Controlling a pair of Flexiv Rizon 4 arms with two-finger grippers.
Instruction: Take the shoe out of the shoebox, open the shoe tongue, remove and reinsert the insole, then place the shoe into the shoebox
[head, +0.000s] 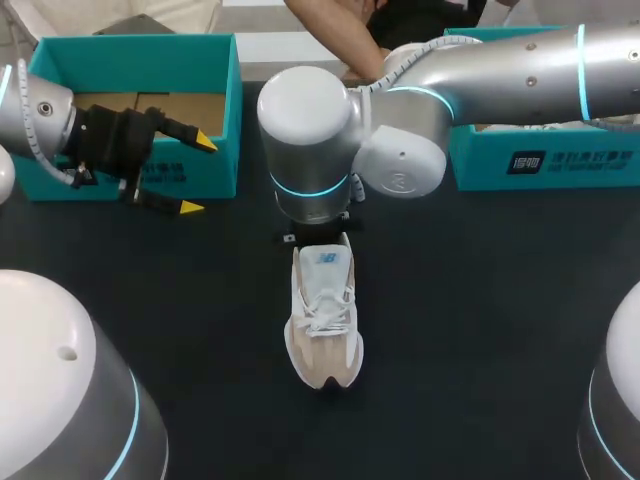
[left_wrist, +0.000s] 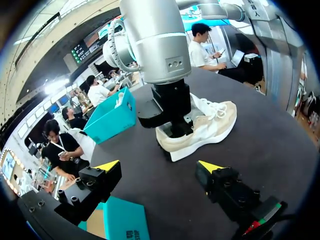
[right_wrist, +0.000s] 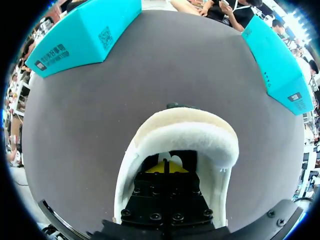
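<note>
Right now my right tool (right_wrist: 170, 166) sits inside the heel opening of the shoe (head: 322, 320), clenched. My left tool (head: 198, 174) hangs released near the shoebox (head: 130, 48).

The shoe (head: 322, 320) is cream and white, the shoebox (head: 130, 55) teal (brown inside).

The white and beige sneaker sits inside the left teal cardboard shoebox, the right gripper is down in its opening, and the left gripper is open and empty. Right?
No. The head view shows the white and beige sneaker on the black table, outside the left teal cardboard shoebox. The rest holds: right gripper down in its opening, left gripper open and empty.
</note>
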